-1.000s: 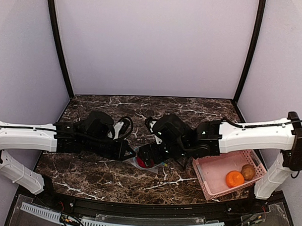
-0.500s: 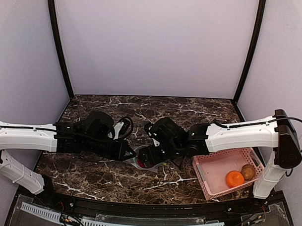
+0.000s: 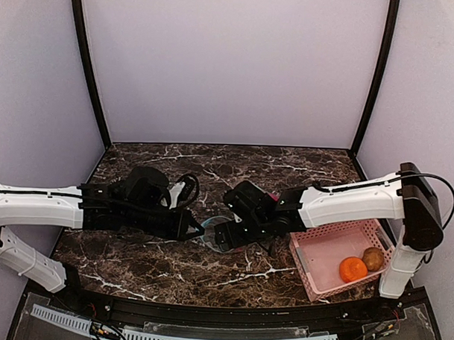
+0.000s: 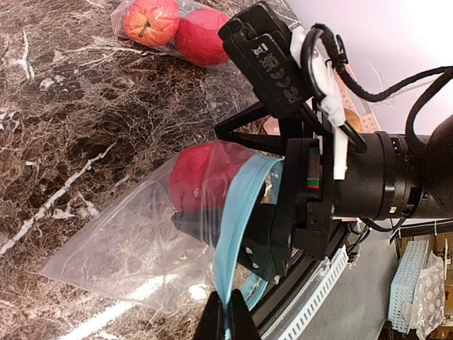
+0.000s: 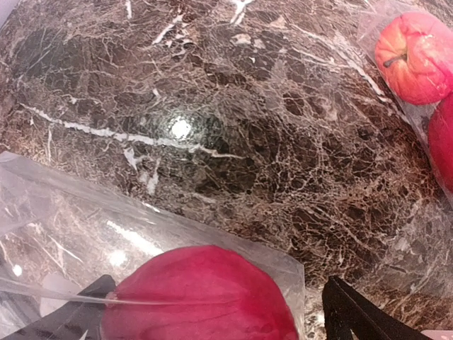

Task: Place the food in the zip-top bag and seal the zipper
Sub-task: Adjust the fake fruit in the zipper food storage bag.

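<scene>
Insertion has advanced in the last second: from overhead the right arm has stretched further toward the zip-top bag [image 4: 120, 255], and the right gripper [image 3: 223, 234] now covers the red patch that showed at the bag's near edge a moment ago. The left gripper [image 4: 226, 320] has barely shifted and stays clenched on the blue zipper strip [image 4: 237, 212] at the bag's mouth, holding it up and open. In the right wrist view the red fruit [image 5: 202, 294] sits between the right fingers, which look to be open around it, with clear film over it, so it is already past the mouth and inside the bag. Well to the right of the bag, a pink basket [image 3: 381, 239] holds an orange fruit [image 3: 352, 269] and a brown one [image 3: 372, 258]. The likely next step is backing out without dragging the film. The zipper is not yet sealed.
</scene>
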### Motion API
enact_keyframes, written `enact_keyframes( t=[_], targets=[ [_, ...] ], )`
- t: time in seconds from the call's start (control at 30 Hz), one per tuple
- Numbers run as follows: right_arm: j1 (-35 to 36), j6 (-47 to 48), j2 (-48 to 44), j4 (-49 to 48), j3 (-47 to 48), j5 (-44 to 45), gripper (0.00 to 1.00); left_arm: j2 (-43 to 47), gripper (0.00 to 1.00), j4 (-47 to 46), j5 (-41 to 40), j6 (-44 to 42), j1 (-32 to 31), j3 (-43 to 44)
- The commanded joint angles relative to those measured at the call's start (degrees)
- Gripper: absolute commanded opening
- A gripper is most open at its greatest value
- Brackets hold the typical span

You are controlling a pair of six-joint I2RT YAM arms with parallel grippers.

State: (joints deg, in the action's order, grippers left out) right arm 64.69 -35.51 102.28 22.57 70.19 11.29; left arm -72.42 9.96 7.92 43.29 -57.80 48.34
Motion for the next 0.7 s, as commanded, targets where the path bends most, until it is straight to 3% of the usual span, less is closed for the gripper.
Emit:
enact_keyframes(
  t=[0.0, 0.43, 0.67],
  targets=[
    [-0.5, -2.3, 1.1, 4.0, 1.1, 3.1, 0.98, 2.2, 0.01, 2.6, -1.8, -1.3, 0.0, 0.4],
    [-0.7, 1.1, -2.6, 2.6, 4.4, -7.2, 0.99, -0.1, 0.01, 3.2, -1.6, -1.6, -0.1, 1.0],
    [-0.7, -0.2, 0.1, 5.6, 5.9, -3.0, 0.99, -1.5, 0.01, 1.8, -0.5, -1.4, 0.0, 1.3]
  ],
)
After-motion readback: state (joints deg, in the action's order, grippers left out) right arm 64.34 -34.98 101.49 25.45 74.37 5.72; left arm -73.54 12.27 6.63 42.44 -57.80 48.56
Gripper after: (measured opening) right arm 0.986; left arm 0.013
